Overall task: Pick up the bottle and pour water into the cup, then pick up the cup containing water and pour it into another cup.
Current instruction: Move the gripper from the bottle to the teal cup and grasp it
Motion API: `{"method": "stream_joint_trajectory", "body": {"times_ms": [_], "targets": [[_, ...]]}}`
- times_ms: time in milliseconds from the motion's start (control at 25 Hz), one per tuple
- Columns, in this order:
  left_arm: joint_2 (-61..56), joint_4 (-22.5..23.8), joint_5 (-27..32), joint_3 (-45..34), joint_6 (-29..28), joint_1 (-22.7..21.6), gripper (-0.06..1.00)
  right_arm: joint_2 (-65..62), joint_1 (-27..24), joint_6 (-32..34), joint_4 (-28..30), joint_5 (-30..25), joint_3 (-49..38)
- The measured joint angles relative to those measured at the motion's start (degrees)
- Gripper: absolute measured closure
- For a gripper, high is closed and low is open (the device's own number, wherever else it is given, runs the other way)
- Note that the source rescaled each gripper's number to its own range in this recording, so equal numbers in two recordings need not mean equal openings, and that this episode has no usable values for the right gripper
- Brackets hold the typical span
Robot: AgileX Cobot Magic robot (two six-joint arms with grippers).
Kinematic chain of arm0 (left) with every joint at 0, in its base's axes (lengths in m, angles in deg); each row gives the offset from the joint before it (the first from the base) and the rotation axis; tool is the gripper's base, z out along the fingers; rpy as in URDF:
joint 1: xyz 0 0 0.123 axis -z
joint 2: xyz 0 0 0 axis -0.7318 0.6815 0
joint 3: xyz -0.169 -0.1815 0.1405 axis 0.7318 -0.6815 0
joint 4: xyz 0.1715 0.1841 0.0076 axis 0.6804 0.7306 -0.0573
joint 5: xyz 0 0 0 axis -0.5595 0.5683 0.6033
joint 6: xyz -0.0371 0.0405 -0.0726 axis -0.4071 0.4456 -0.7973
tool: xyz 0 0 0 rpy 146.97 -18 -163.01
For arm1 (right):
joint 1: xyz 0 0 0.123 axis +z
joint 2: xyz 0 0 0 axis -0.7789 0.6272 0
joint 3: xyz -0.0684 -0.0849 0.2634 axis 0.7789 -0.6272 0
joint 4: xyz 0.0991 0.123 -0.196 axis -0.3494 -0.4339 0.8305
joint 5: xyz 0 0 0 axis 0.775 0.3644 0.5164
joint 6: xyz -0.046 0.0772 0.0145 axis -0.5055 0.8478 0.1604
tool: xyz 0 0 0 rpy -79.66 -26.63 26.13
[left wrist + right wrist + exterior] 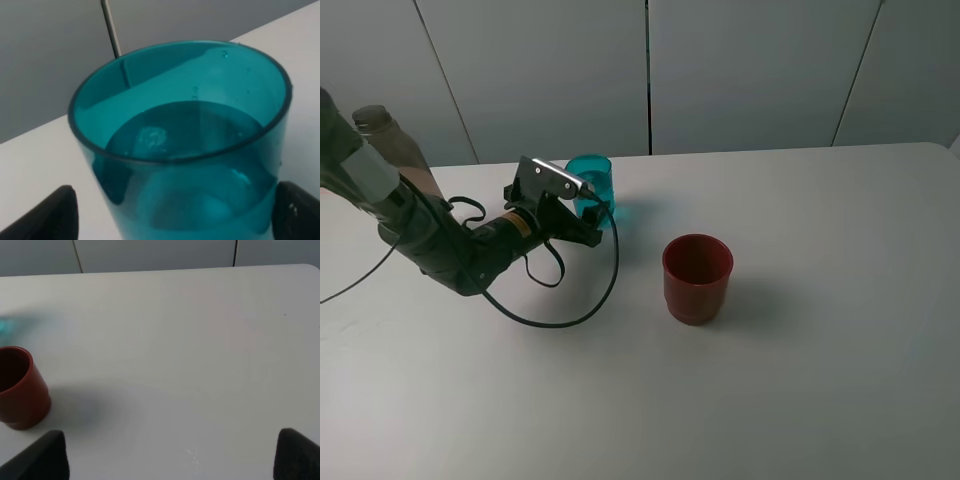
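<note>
The left claw (169, 215) is spread wide with a finger on either side of the cup (592, 182), clenching nothing; since the cup holds water, it likely straddles it for the second pour. The cup sits near the far edge of the counter (820, 360). The red cup (697, 277) stands well right and nearer, with bare room between. The bottle (382, 135) stands left of the cup, behind the arm. The right claw (167, 456) hangs released, empty

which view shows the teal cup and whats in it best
Left wrist view: the teal cup fills the frame, rim and water clear, inside the open left claw. Exterior high shows it small, partly behind the claw. Right wrist catches only a blurred teal smear at the edge.
</note>
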State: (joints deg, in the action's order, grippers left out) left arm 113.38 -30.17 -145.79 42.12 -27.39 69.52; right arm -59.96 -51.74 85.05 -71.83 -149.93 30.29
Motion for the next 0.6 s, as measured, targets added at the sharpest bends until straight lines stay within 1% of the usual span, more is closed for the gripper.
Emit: {"method": "stream_joint_trajectory", "body": {"times_ms": [320, 440, 600], "targets": [[3.2, 0.5, -4.1, 2.0, 0.0, 0.0, -0.01, 0.0, 0.0, 0.0, 0.0, 0.0, 0.0], [4.6, 0.5, -5.0, 3.0, 0.0, 0.0, -0.01, 0.0, 0.0, 0.0, 0.0, 0.0, 0.0], [6.2, 1.7, -5.9, 4.9, 0.0, 0.0, -0.01, 0.0, 0.0, 0.0, 0.0, 0.0, 0.0]]}}
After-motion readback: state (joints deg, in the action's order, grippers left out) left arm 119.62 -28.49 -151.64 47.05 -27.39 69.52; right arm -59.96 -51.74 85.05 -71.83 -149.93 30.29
